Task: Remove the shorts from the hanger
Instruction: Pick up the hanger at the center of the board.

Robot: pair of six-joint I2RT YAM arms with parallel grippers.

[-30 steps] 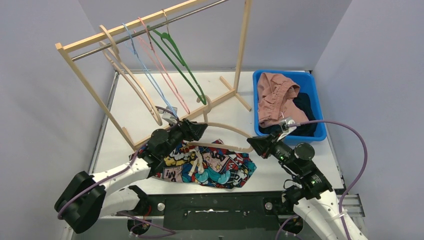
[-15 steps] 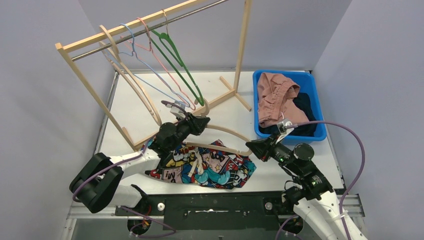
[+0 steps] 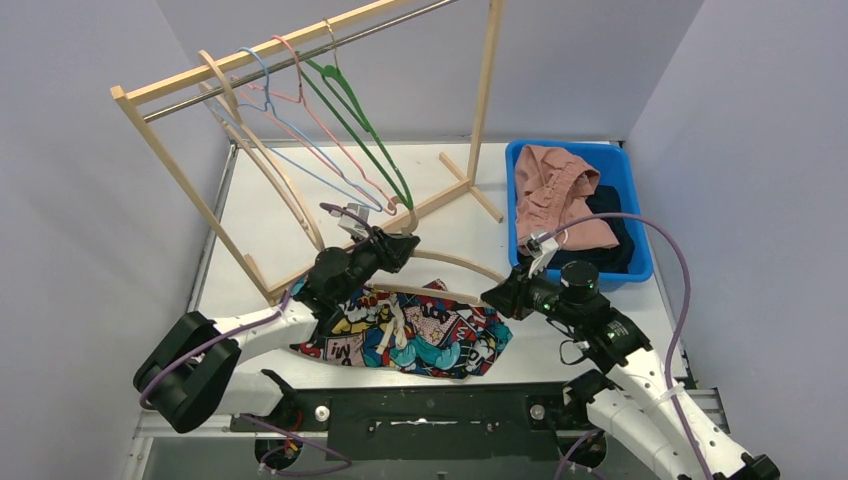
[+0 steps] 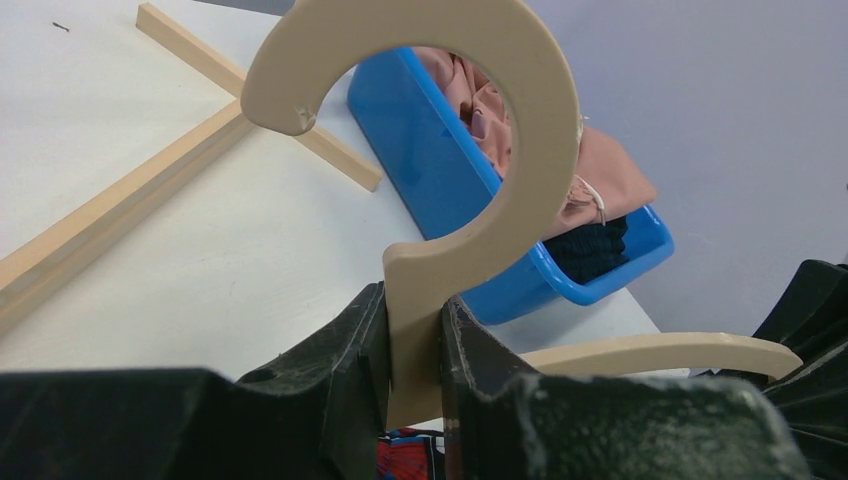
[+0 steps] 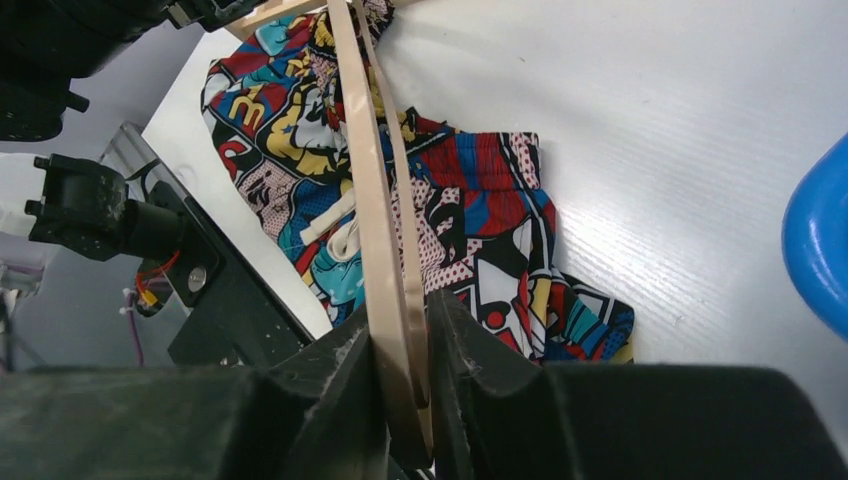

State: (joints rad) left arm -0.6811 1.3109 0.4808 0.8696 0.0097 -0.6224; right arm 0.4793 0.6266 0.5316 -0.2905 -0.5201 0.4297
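Observation:
The comic-print shorts point(image 3: 430, 335) lie flat on the table near the front edge, off the hanger. The beige wooden hanger point(image 3: 465, 263) hovers just above them. My left gripper point(image 3: 400, 245) is shut on the hanger's neck point(image 4: 415, 300), right under its hook point(image 4: 540, 130). My right gripper point(image 3: 497, 295) grips the far end of the hanger's arm. In the right wrist view the arm and crossbar point(image 5: 365, 180) fill the gap between the fingers of that gripper point(image 5: 402, 340), above the shorts point(image 5: 480, 240).
A blue bin point(image 3: 512, 200) at the right holds dusty pink shorts point(image 3: 555, 195) and dark ones point(image 3: 610, 225). Behind stands a wooden rack point(image 3: 485, 90) with several bare hangers, among them a green one point(image 3: 360, 125). The rack's foot point(image 3: 455, 190) lies close behind my left gripper.
My left gripper has shut on the hanger's neck. The right arm has moved down with the hanger's end. The bare hangers on the rack have swung to the right.

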